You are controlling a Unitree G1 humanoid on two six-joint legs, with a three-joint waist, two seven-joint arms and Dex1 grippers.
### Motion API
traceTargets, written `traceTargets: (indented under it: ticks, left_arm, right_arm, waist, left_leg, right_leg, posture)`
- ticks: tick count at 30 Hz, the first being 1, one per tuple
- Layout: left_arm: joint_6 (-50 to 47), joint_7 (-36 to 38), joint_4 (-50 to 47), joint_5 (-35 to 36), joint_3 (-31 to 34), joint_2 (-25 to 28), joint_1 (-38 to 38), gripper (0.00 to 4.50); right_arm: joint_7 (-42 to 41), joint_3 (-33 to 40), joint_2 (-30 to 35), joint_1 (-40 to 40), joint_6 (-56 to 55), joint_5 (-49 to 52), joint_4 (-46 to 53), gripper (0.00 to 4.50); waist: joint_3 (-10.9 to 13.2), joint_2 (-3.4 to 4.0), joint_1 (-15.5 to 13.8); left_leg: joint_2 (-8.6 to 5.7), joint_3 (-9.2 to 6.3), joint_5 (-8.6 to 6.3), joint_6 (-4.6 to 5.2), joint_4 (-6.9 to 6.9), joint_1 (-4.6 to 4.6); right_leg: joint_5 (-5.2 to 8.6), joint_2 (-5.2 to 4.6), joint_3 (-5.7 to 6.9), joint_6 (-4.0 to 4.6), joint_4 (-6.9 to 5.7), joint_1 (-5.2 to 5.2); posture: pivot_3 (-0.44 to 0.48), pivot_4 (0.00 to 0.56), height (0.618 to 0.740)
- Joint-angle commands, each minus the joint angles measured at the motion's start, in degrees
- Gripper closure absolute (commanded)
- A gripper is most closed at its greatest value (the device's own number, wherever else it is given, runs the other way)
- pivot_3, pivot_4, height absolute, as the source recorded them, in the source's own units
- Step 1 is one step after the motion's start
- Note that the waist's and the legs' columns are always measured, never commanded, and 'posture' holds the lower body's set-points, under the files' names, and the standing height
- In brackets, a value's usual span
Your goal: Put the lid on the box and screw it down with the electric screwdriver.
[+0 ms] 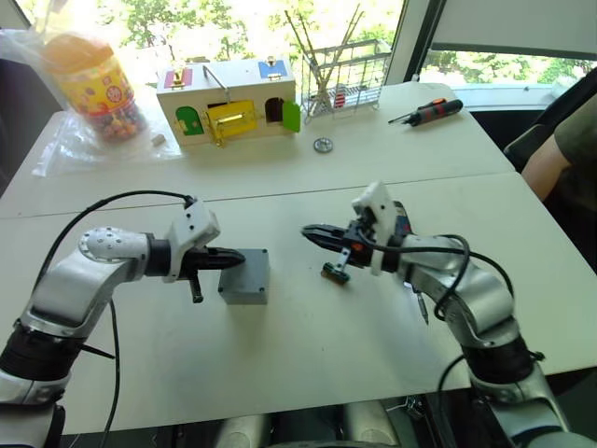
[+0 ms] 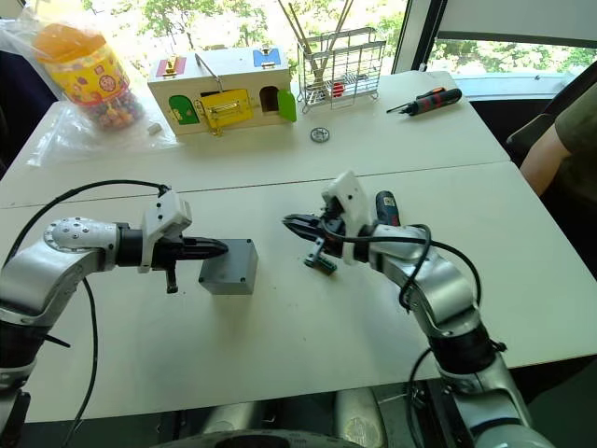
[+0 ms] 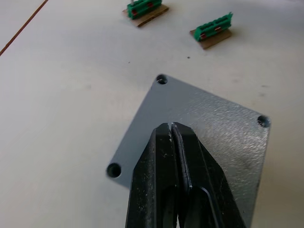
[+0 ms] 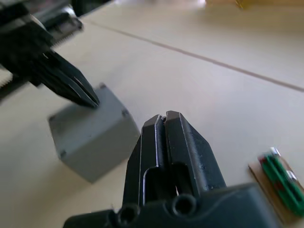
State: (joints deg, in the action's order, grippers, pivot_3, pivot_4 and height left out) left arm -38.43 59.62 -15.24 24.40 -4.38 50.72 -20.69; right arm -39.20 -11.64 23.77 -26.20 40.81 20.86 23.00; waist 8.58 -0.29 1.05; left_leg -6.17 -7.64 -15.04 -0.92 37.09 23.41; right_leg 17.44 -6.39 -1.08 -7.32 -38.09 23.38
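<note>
Left wrist view shows the left hand (image 3: 173, 127), pressed together, over the lid (image 3: 199, 137) with its screw holes; right hand (image 4: 165, 118) likewise pressed together. White desk (image 1: 308, 345), sunlit windows behind.

- The electric screwdriver (image 2: 385, 209) lies mostly hidden behind the right arm.
- The person's arm (image 1: 560, 159) at the worktop's right edge is cut off by the picture's edge.
- Whether the left end effector (image 3: 172, 137) touches the lid (image 3: 213, 123) is unclear.

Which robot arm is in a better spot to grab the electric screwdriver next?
The right one, probably. The electric screwdriver lies on the table just beside the right arm, close behind the right tool, which is shut. The left tool, also shut, sits over the lid on the box, farther away.
</note>
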Motion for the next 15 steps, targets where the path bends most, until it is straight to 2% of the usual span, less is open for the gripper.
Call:
traceTargets:
  ticks: [1, 7, 15]
  left_arm:
    - [0.4, 0.1, -1.0, 0.3, 3.1, 1.4, 1.4, 4.5]
    - [-0.7, -0.7, -2.4, 0.9, 4.2, 1.3, 2.7, 4.5]
    - [-1.7, -1.8, -3.5, 1.2, 4.3, 0.2, 3.1, 4.5]
  right_arm:
    - [-0.2, -3.0, -3.4, -2.7, -1.6, -0.3, -3.3, 4.47]
    - [-1.5, -7.6, -6.1, -4.8, -4.0, -2.7, -7.7, 4.47]
    - [-2.4, -8.6, -6.7, -4.7, -5.2, -3.5, -9.4, 4.47]
  waist:
    - [0.0, 0.0, -0.1]
    - [0.0, 0.0, -0.3]
    - [0.0, 0.0, 0.0]
  left_leg:
    - [-0.01, 0.0, 0.0, 0.0, 0.0, 0.0]
    - [-0.05, 0.0, 0.0, 0.0, 0.09, 0.0]
    - [-0.04, 0.0, 0.0, 0.0, 0.05, 0.0]
  right_leg:
    - [0.0, -0.01, 0.0, 0.0, 0.0, 0.0]
    - [0.0, -0.02, 0.0, 0.0, -0.02, -0.04]
    - [0.0, -0.01, 0.01, 0.0, -0.04, 0.0]
  posture:
    - [0.0, 0.15, 0.74]
    - [0.0, 0.15, 0.74]
    - [0.0, 0.15, 0.74]
